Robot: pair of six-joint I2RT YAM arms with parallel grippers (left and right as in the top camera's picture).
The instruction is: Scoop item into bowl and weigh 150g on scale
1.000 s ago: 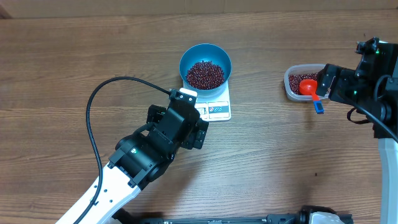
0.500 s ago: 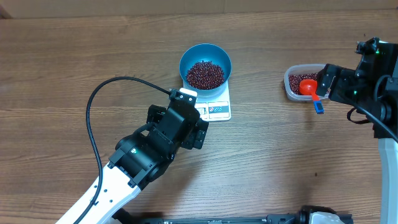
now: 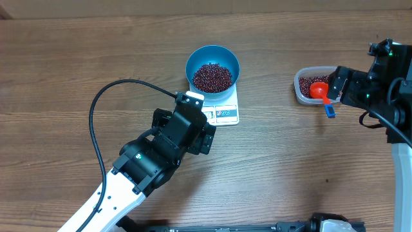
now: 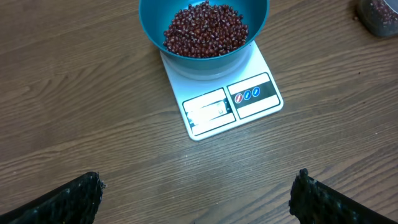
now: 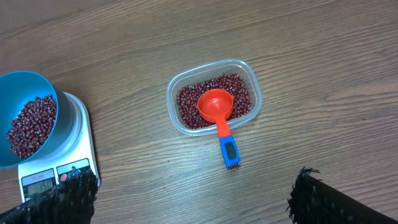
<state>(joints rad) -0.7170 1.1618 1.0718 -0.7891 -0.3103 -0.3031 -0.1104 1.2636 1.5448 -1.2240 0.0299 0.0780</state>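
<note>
The blue bowl (image 3: 212,59) stands on the white scale (image 3: 223,114) and holds a heap of dark red-brown beans (image 3: 212,77). From the left wrist, the bowl (image 4: 155,25) and the scale (image 4: 205,115) lie ahead of my left gripper (image 4: 198,179), which is open over bare wood with nothing between its fingers. My right gripper (image 5: 196,176) is open too, hanging just short of a clear tub (image 5: 171,99) of more beans (image 5: 186,102). A red-orange scoop (image 5: 216,106) with a blue handle rests in that tub, apart from the fingers.
The left arm (image 3: 161,151) reaches in from the lower left, its black cable (image 3: 95,129) looping over the table. The right arm (image 3: 376,84) sits at the right edge beside the tub (image 3: 299,87). The scoop's blue handle (image 3: 329,111) sticks out over the tub's near rim.
</note>
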